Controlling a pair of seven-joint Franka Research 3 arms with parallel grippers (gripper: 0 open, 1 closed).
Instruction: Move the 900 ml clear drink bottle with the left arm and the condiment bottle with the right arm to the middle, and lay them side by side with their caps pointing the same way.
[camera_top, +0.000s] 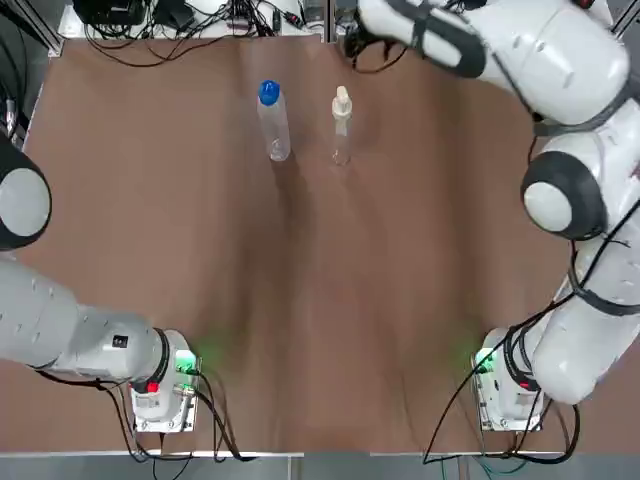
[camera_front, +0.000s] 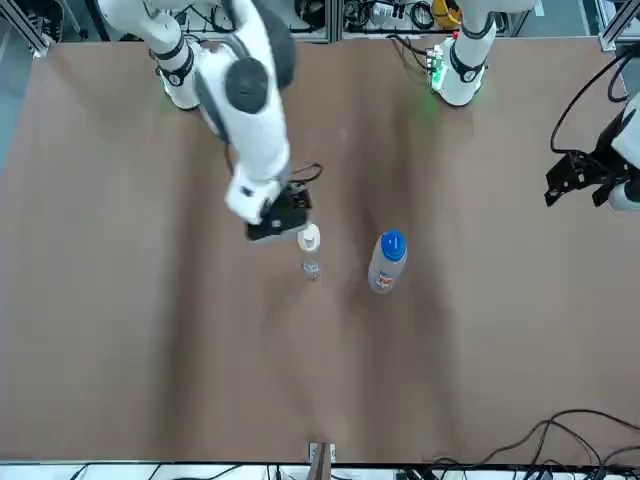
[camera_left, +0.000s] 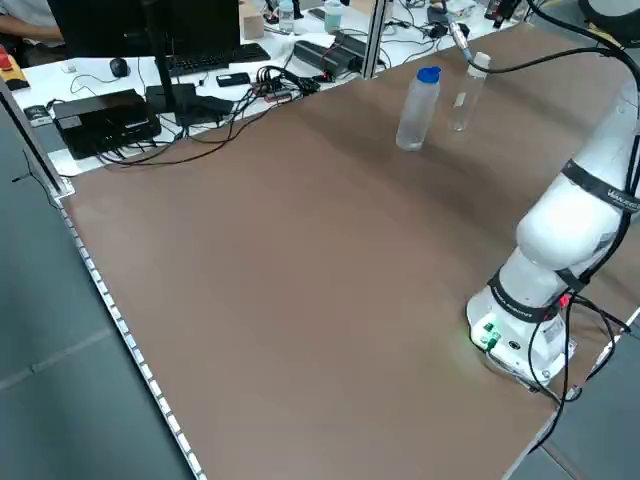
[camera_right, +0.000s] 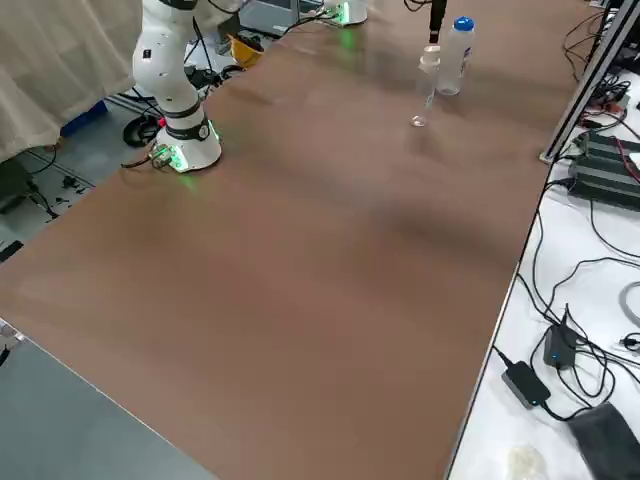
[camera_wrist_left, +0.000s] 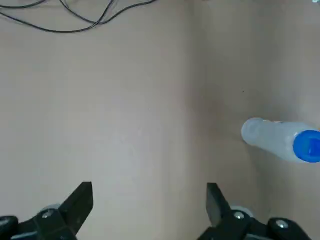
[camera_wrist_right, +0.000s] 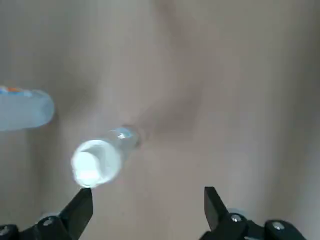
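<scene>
top view shows the clear drink bottle (camera_top: 272, 122), blue-capped, and the slimmer condiment bottle (camera_top: 341, 125) standing upright near each other at the far side of the brown desk (camera_top: 320, 300), well away from the arms' bases. neither is laid down, but they already stand side by side in the middle, so the task looks nearly done.

front view puts the right gripper (camera_front: 278, 215) just beside the condiment bottle's pale cap, on the robot's right of it, apparently backing away after letting go of it. its wrist view shows the fingers spread wide with nothing between them. the cap sits close to one finger rather than centred in the gap, and the gripper likely moves away without closing.

the left gripper (camera_front: 572, 180) hangs well apart at the robot's left edge of the desk, also wide and empty. the clear drink bottle shows only at the margin of its wrist view, which suggests this arm is waiting.

the condiment bottle is thin and tall. a nudge from the near finger could probably tip it toward its neighbour.
</scene>
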